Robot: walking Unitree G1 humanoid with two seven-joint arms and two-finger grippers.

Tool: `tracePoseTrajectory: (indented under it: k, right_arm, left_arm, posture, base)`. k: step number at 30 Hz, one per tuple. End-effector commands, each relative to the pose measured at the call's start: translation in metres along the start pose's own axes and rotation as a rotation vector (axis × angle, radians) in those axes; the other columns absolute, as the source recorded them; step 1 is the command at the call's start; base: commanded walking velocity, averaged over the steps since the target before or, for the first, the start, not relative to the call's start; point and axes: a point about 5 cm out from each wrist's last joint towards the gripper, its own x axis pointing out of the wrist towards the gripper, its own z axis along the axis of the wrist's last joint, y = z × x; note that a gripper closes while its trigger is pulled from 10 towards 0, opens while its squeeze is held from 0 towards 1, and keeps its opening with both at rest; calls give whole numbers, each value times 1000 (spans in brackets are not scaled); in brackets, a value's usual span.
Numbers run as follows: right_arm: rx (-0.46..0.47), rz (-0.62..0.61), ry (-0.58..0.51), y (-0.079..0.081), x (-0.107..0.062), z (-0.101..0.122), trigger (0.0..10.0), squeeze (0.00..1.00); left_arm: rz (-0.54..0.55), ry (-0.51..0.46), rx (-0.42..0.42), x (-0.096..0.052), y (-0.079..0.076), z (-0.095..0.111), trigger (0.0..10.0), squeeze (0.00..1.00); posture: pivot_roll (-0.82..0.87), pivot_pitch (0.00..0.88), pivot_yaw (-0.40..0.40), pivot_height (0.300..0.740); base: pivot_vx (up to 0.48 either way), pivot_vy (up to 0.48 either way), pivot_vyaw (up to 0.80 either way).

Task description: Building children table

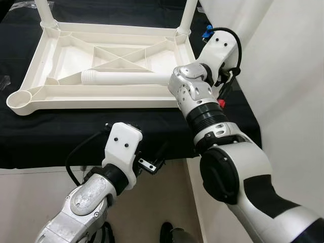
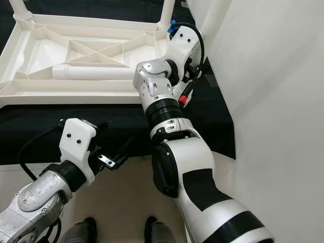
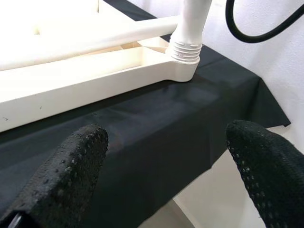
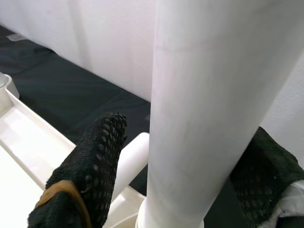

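The white plastic tabletop lies upside down on a black cloth. Two white legs stand in its far corners, one on the left and one on the right. A third leg lies loose inside the frame. My right gripper straddles the near right leg. One finger stands a little apart from that leg, and the other finger is partly hidden behind it. My left gripper hangs open below the table's near edge, holding nothing.
The near left corner socket holds no leg. The black cloth drapes over the front edge. A white wall runs close along the right side. A person's feet stand on a pale floor.
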Motion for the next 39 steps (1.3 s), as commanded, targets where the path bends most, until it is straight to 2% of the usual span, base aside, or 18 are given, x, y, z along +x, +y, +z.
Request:
tracePoseTrajectory:
  k: [1, 14, 39]
  right_arm:
    - [-10, -2, 8, 0, -2, -3, 10000, 0]
    - [-12, 52, 7, 0, -13, -4, 10000, 0]
    - [-9, 264, 15, -19, -26, -13, 10000, 0]
  left_arm:
    - [-3, 10, 6, 0, -1, -3, 10000, 0]
    - [-3, 9, 9, 1, 0, -3, 10000, 0]
    - [-2, -1, 18, 4, 4, -4, 10000, 0]
  posture:
    - [71, 291, -152, 740]
    - [68, 284, -149, 740]
    - [63, 246, -143, 740]
  base:
    - [0, 0, 0]
    - [0, 0, 0]
    - [0, 0, 0]
